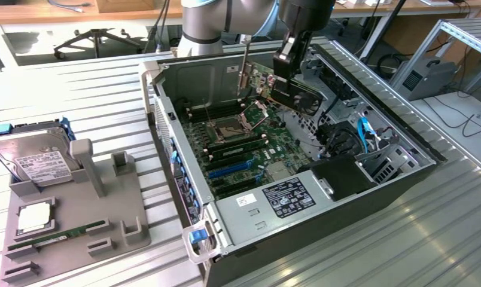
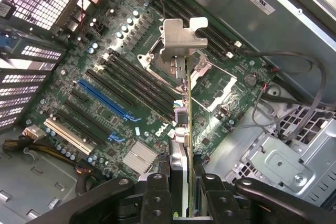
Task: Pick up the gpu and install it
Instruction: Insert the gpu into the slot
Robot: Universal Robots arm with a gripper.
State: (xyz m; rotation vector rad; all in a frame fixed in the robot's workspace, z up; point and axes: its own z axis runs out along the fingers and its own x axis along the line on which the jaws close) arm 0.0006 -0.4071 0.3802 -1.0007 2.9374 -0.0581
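Note:
My gripper (image 1: pixel 287 63) hangs over the open computer case (image 1: pixel 304 197), shut on the gpu (image 1: pixel 292 95). The gpu is a dark flat card held on edge above the motherboard (image 1: pixel 240 149), and its silver bracket (image 1: pixel 244 66) stands upright at the end toward the exterior view's left. In the wrist view the gpu (image 2: pixel 182 129) runs edge-on away from my gripper (image 2: pixel 181 177), clamped between the two black fingers (image 2: pixel 157 190), with the bracket (image 2: pixel 181 38) at its far end. Below it lie the motherboard's blue slot (image 2: pixel 102 100) and white slot (image 2: pixel 68 137). The card is clear of the board.
A grey holder tray (image 1: pixel 104 233) on the exterior view's left carries a hard drive (image 1: pixel 33 158), a processor chip (image 1: pixel 33 218) and a green memory stick (image 1: pixel 57 236). Drive cages and cables (image 1: pixel 360 137) line the case's right wall. An aluminium frame (image 1: pixel 456 42) stands at the far right.

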